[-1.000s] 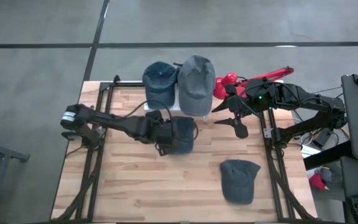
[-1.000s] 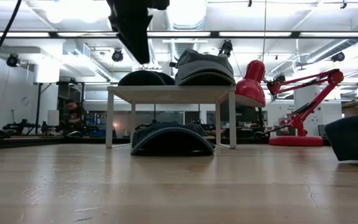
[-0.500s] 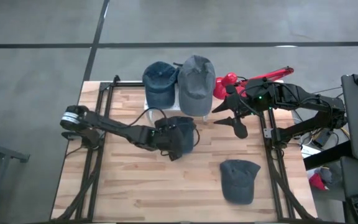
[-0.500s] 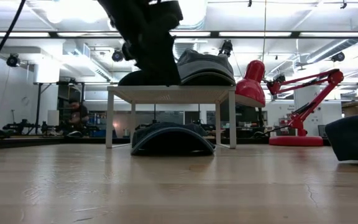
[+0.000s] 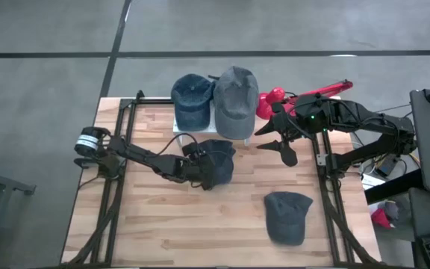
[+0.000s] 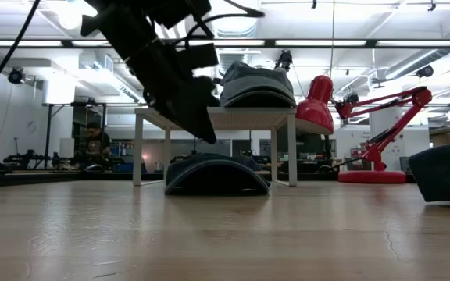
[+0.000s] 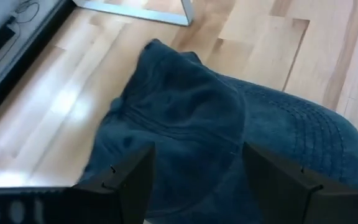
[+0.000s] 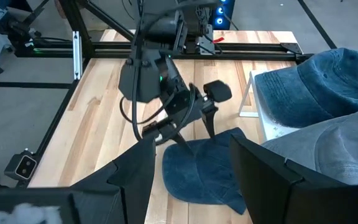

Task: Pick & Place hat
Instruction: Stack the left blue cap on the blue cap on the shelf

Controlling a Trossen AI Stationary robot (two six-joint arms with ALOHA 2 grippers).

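Note:
A dark blue hat [image 5: 221, 158] lies crown up on the wooden table, just in front of a small white stand [image 6: 213, 117]. In the left wrist view the blue hat [image 7: 216, 137] fills much of the frame. My left gripper [image 5: 204, 172] hangs open just above it, slanting down from the table's left, its fingers [image 6: 203, 129] a little above the crown [image 6: 216, 162]. Two more hats rest on top of the stand: a blue one [image 5: 192, 99] and a grey one [image 5: 235, 99]. My right gripper [image 5: 276, 143] waits open by the stand's right side.
Another dark grey hat [image 5: 287, 217] lies on the table's near right part. A red desk lamp [image 5: 297, 99] stands at the far right behind my right arm. Black frame rails [image 5: 110, 194] run along both table sides. Bare wood shows near and left.
My left gripper has come down from high over the table toward the dark blue hat and has tipped, so its fingers now slant down at the crown. The hat has not moved.

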